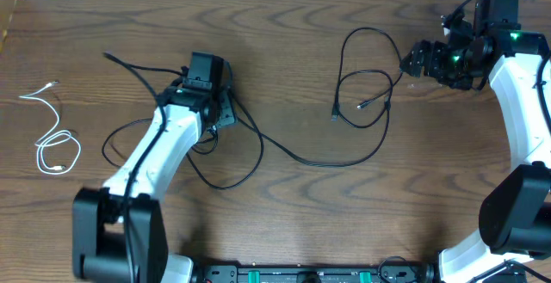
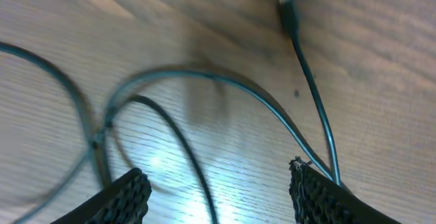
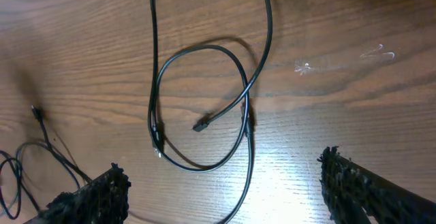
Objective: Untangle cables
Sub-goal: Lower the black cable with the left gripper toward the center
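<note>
Wood table [image 1: 284, 25]. Black cables [image 1: 327, 164] run from a tangle at left-centre to loose loops at right-centre. White cable [image 1: 57, 133] lies coiled well apart at the far left edge. Left arm [image 1: 155, 154] hides part of the tangle, and the left wrist view is blurred, so can't count strands. Left gripper [image 2: 218, 183] sits over the tangle, jaws apart, nothing gripped; a strand runs in under one finger [image 2: 320, 190]. Right gripper [image 3: 225, 173] is wide open and empty, near the loops.

robotics lab, wood-grain table [image 1: 284, 25], left arm [image 1: 155, 158], right arm [image 1: 521, 102]
</note>
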You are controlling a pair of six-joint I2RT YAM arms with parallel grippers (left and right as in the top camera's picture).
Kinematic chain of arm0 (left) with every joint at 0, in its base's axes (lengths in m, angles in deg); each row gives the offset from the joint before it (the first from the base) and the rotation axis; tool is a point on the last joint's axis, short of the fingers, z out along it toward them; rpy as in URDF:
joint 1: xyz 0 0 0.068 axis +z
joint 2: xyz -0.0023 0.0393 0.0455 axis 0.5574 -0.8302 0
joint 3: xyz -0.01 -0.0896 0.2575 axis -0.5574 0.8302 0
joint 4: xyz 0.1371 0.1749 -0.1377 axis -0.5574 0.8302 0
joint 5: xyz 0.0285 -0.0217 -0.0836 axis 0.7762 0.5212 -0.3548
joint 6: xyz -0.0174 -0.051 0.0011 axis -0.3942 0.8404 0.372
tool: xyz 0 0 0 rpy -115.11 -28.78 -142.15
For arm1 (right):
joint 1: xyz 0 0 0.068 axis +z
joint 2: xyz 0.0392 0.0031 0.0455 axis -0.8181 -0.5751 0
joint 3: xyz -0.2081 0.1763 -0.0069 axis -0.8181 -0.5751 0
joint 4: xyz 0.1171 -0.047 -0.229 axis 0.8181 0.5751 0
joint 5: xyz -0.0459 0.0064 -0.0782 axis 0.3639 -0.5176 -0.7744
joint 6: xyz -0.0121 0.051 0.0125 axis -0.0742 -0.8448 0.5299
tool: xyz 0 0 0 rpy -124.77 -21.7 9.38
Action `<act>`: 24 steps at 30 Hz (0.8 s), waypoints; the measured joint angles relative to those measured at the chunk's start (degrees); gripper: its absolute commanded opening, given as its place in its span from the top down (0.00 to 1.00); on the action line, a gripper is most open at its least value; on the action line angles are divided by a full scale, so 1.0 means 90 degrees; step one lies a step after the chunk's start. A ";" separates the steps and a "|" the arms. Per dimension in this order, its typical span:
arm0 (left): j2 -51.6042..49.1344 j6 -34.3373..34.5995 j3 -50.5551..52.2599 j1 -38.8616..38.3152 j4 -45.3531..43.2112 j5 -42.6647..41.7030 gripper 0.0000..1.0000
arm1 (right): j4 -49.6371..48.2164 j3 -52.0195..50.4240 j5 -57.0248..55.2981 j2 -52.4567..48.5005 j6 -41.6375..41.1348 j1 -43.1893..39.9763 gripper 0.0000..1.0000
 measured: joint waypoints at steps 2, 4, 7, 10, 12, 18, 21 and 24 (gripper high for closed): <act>-0.0202 0.0080 0.0000 0.0000 -0.0070 -0.0204 0.31 | 0.0012 0.0000 0.0000 0.0000 0.0000 0.0000 0.12; -0.0437 0.0119 0.0000 -0.0027 -0.0160 -0.0425 0.31 | 0.0012 0.0000 0.0000 0.0000 0.0000 0.0000 0.12; -0.0731 0.0151 0.0000 -0.0146 -0.0214 -0.0704 0.31 | 0.0015 0.0000 0.0000 0.0000 0.0000 0.0000 0.12; -0.0818 0.0216 0.0000 -0.0396 -0.0306 -0.0869 0.31 | 0.0015 0.0000 0.0000 0.0000 0.0000 0.0000 0.12; -0.0818 0.0243 0.0000 -0.0614 -0.0517 -0.0918 0.30 | 0.0015 0.0000 0.0000 0.0000 0.0000 0.0000 0.12; -0.0828 0.0262 0.0000 -0.1180 -0.0831 -0.0874 0.30 | 0.0017 0.0000 0.0000 0.0000 0.0000 0.0000 0.12; -0.0896 0.0262 0.0000 -0.1270 -0.0833 -0.0755 0.30 | 0.0051 0.0000 0.0000 0.0000 0.0000 0.0000 0.12; -0.1110 0.0265 0.0000 -0.1258 -0.0831 -0.0665 0.30 | 0.0066 0.0000 0.0000 0.0000 0.0000 0.0000 0.12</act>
